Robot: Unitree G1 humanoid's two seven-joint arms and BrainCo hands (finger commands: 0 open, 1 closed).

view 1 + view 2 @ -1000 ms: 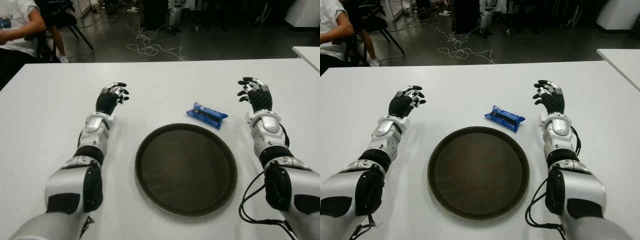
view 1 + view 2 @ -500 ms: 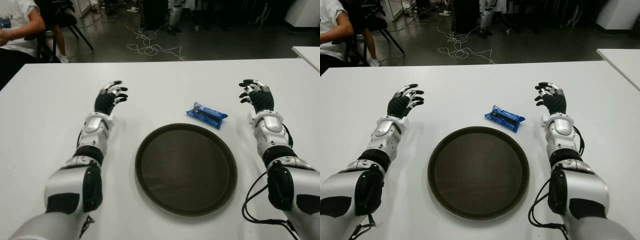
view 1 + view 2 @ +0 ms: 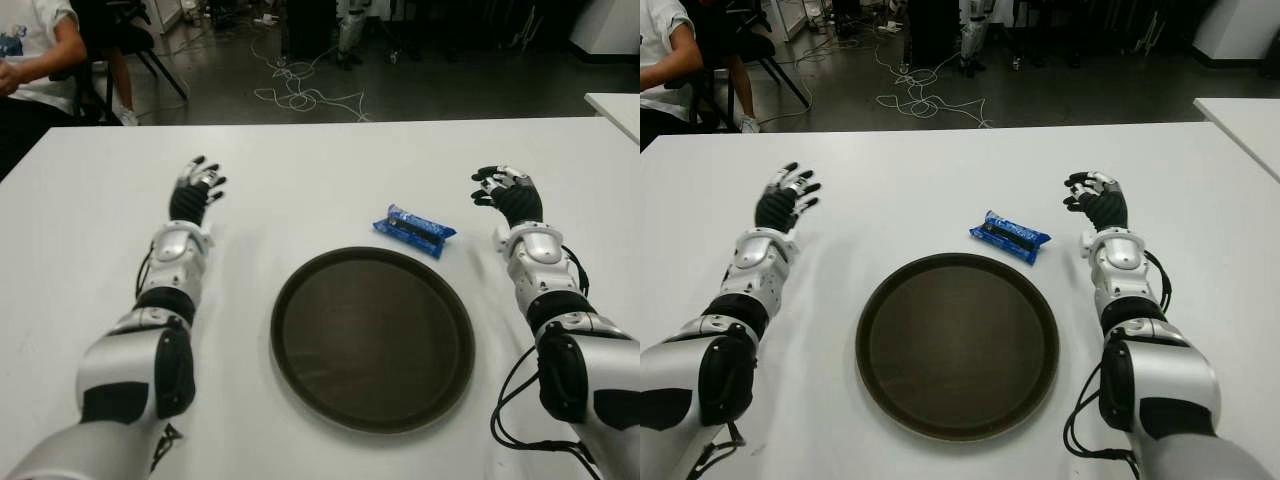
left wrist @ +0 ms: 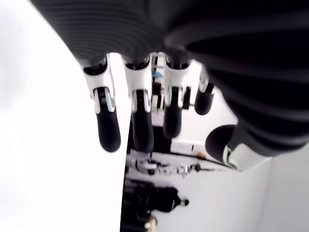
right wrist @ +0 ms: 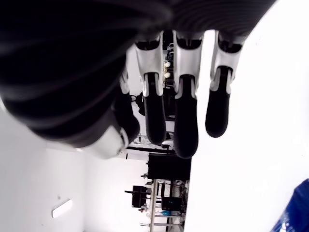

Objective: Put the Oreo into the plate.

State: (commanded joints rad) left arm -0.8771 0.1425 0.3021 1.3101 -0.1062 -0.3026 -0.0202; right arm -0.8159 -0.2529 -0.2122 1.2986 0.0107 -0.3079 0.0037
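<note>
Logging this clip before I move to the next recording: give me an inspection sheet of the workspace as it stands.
Surface: white table, bare apart from the items below.
Job's things: blue Oreo pack lies on the table just beyond the dark round plate, toward its right; the plate holds nothing.
Clutter: nothing seen.
Hands: left hand open, left of the plate; right hand open, right of the Oreo pack; neither holds anything.
Cables: black cable loops by the right forearm; white cords on the floor.
Surroundings: seated person at far left; second table at right.

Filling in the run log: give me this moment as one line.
Oreo pack: on table, beyond plate rim, not in it | right hand: open, right of pack | left hand: open, idle, far left of plate
</note>
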